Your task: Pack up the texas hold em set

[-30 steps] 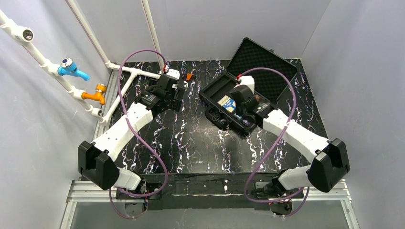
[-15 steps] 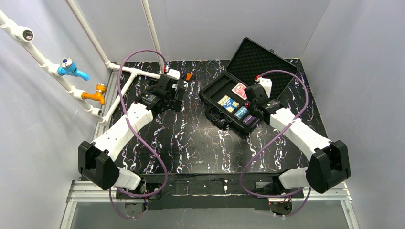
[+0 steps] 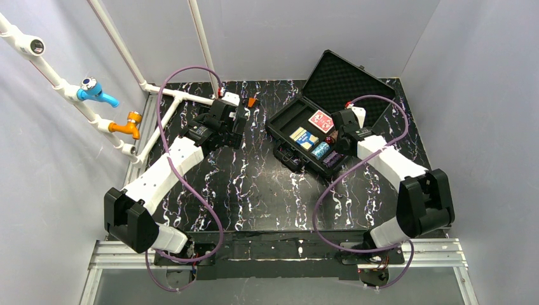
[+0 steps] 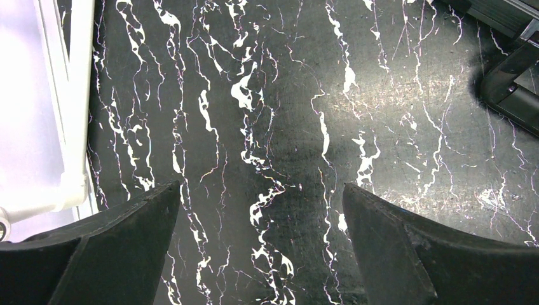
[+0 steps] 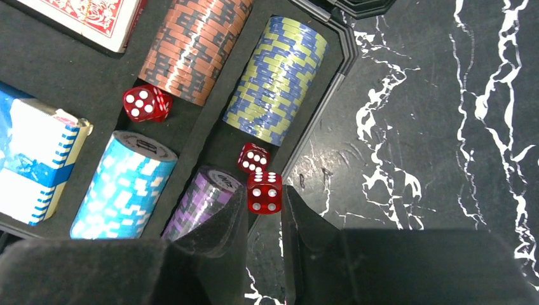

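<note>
The black case (image 3: 274, 130) lies open on the table's right half, its foam-lined lid (image 3: 349, 79) tilted back. It holds a red deck (image 5: 89, 16), a blue deck (image 5: 32, 162), and orange (image 5: 191, 44), blue-yellow (image 5: 276, 76), light blue (image 5: 121, 184) and purple (image 5: 203, 200) chip stacks. Two red dice (image 5: 146, 103) (image 5: 253, 157) lie among the stacks. My right gripper (image 5: 265, 197) is shut on a third red die (image 5: 265, 189), held over the case's right edge; in the top view the gripper (image 3: 336, 146) is at that edge. My left gripper (image 4: 260, 190) is open and empty above bare table left of the case.
White pipes (image 3: 184, 95) run along the back left, with a blue tap (image 3: 95, 91) and an orange tap (image 3: 127, 124) on the left wall. A small orange piece (image 3: 252, 101) sits near the left gripper. A corner of the case (image 4: 515, 82) shows in the left wrist view.
My right arm has pulled back from over the middle of the case to its right edge, uncovering the red deck and chip stacks. The left arm has not moved.
</note>
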Action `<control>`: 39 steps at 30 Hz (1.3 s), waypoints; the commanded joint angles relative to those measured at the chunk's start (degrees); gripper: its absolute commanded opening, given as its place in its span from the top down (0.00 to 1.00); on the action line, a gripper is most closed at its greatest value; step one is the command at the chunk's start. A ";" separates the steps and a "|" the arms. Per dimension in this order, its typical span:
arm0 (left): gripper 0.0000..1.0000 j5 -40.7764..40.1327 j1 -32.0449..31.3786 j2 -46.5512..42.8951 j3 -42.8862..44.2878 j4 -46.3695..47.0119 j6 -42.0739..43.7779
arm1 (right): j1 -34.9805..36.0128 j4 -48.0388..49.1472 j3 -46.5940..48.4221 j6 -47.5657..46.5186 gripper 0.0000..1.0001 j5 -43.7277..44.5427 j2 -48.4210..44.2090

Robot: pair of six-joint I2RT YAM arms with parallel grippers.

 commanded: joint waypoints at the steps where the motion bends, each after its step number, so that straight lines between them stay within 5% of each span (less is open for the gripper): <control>1: 0.01 0.21 -0.25 -0.61 0.82 -0.99 -0.32 | -1.13 3.67 2.00 -0.43 0.99 -2.71 2.21; 17: 0.01 0.23 -0.44 -0.33 0.91 -1.04 -0.32 | -2.09 5.83 3.91 -1.76 0.99 -4.49 7.46; 39: 0.01 0.05 -0.44 -0.41 0.84 -1.04 -0.23 | -3.45 3.67 6.95 -2.90 0.22 -7.00 3.52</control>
